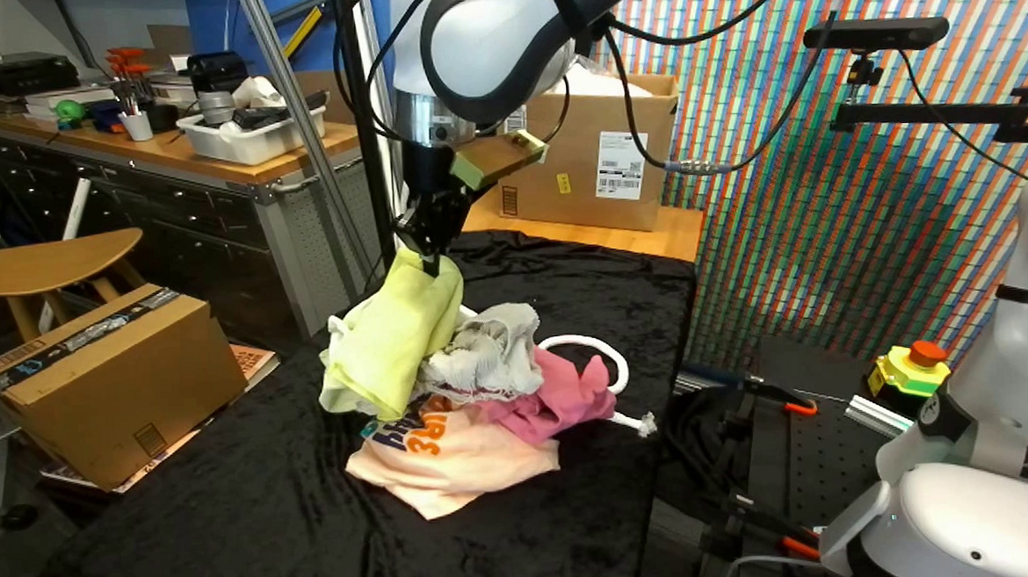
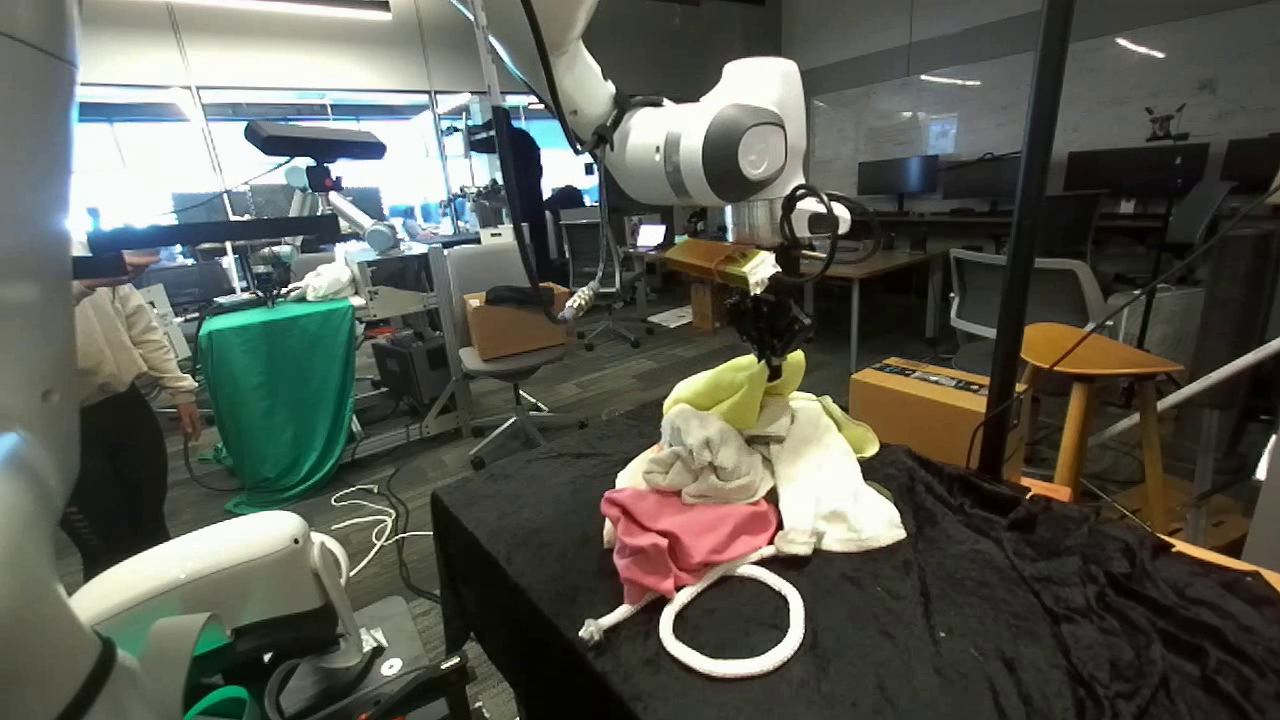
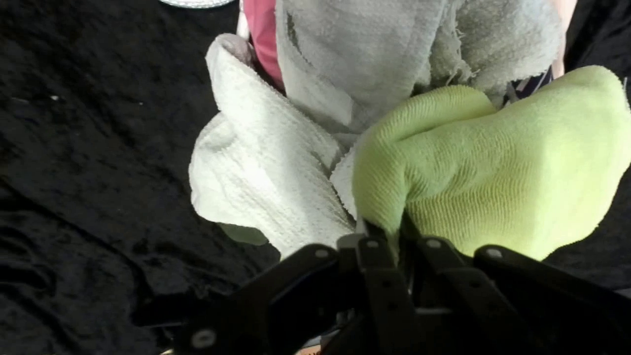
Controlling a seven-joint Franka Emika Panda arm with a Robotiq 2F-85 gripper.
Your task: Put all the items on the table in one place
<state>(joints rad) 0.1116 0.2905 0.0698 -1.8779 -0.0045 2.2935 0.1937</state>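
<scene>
Yellow-green ribbed cloth (image 1: 393, 339) pinched in jaws, long axis slanting down; one each: rumpled grey cloth (image 2: 705, 455), pink cloth (image 2: 685, 540), printed peach cloth (image 1: 457, 467), looped white rope (image 2: 733, 667).

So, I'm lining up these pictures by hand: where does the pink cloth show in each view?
In an exterior view: the pink cloth is below centre and slightly right.
In an exterior view: the pink cloth is in the lower middle.
Wrist view: only a strip of the pink cloth shows, at the top edge, left of centre.
Shared landmark: the gray cloth, bordering the pink cloth in all three.
</scene>
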